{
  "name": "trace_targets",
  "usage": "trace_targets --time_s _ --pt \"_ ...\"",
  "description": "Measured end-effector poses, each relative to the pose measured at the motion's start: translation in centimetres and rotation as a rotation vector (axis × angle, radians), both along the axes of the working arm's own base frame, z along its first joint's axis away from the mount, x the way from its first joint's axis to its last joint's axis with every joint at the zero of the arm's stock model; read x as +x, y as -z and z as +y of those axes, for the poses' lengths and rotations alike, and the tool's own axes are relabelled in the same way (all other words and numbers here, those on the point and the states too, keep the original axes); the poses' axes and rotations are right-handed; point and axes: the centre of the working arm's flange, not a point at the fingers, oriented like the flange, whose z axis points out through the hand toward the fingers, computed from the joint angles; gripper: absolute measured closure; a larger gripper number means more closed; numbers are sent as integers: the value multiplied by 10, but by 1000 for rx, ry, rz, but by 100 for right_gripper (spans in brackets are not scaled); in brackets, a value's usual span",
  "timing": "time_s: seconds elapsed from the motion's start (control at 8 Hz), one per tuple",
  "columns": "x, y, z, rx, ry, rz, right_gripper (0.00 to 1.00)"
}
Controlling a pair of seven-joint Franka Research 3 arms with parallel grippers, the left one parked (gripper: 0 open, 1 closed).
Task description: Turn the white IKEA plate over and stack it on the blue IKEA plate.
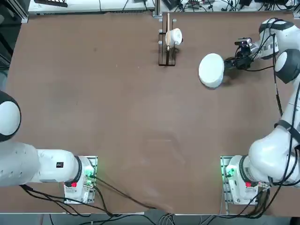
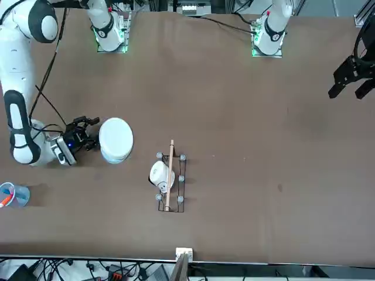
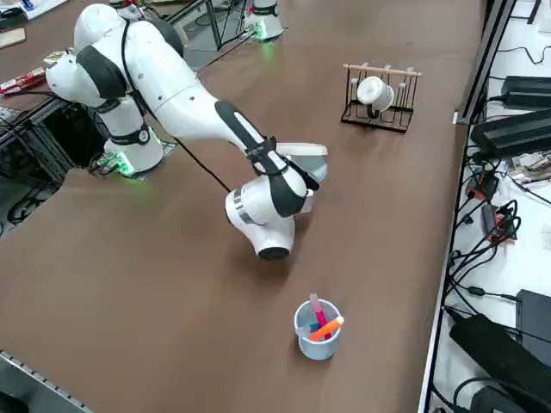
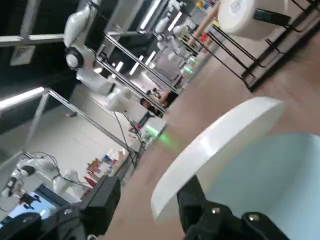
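Note:
The white IKEA plate (image 1: pixel 211 69) is at the far right of the table, lifted on one side and tilted, with my right gripper (image 1: pixel 230 62) shut on its rim from the right. Right under it lies the pale blue IKEA plate (image 4: pixel 260 182), mostly covered; in the wrist view its outside shows below the white plate's (image 4: pixel 215 145) raised edge. One dark finger (image 4: pixel 197 207) shows against that edge. From the front, the white plate (image 2: pixel 115 137) sits just beside the gripper (image 2: pixel 94 139). In the right side view the arm hides most of the plate (image 3: pixel 306 152).
A black wire rack (image 1: pixel 167 55) with a wooden bar holds a small white cup (image 1: pixel 175 36) at the far middle of the table, left of the plates. A clear bluish cup with an orange piece (image 3: pixel 318 328) stands near the table's right edge.

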Motion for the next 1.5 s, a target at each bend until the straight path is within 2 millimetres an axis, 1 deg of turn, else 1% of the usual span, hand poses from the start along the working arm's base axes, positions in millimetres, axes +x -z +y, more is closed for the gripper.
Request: trace_targets --time_s 0.25,0.5,0.62,0.75,0.88,1.0,1.12,1.25,1.38,1.5 --pt "14 0 -16 -111 16 -66 21" --pt "27 6 -31 -239 20 -179 19" --pt "40 -4 -45 -326 -10 -257 16" --pt "60 -28 -62 -424 -53 -340 14" --pt "79 -64 -78 -509 -93 -416 8" --pt "91 -96 -88 -574 -118 -472 1" --pt "97 -121 -92 -627 -139 -496 0" --pt "100 -139 -92 -691 -158 -485 0" --pt "103 -153 -85 -766 -174 -442 0" --pt "105 -165 -72 -846 -178 -390 0"
